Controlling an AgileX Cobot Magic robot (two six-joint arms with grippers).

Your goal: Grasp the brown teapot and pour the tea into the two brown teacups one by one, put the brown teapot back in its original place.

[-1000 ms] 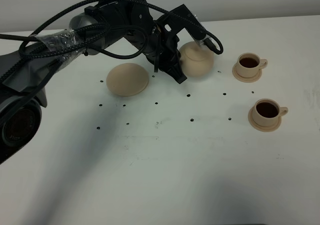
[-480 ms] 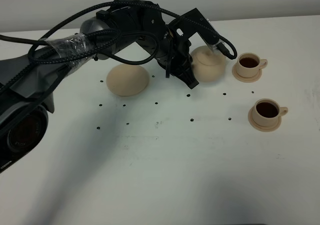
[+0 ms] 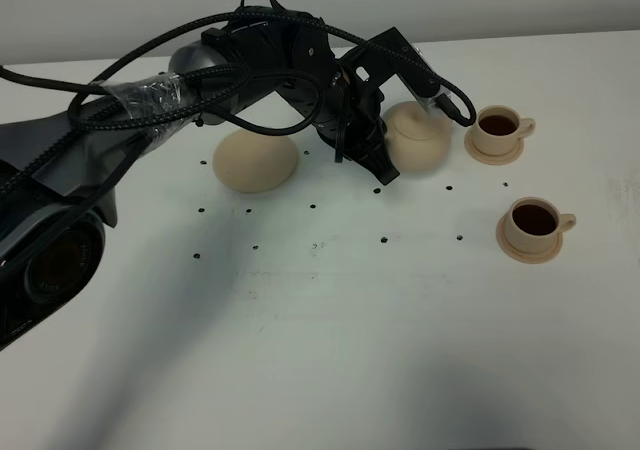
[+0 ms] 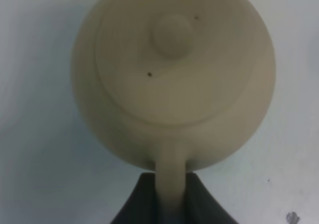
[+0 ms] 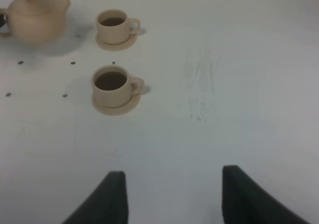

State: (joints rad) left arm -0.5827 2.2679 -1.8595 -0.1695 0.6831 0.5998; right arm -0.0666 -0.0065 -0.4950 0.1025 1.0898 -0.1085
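Now the teapot is held clamped by its handle in the left gripper, just beside the far cup; both cups appear filled already. The right gripper is seen apart, idle. The pot should be kept level while carried to the saucer, and lowered gently.

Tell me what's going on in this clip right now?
The left gripper holds the brown teapot by its handle, beside the far teacup. Both that cup and the near teacup already hold dark tea. The teapot's saucer sits bare. The right gripper hangs open, away from everything.
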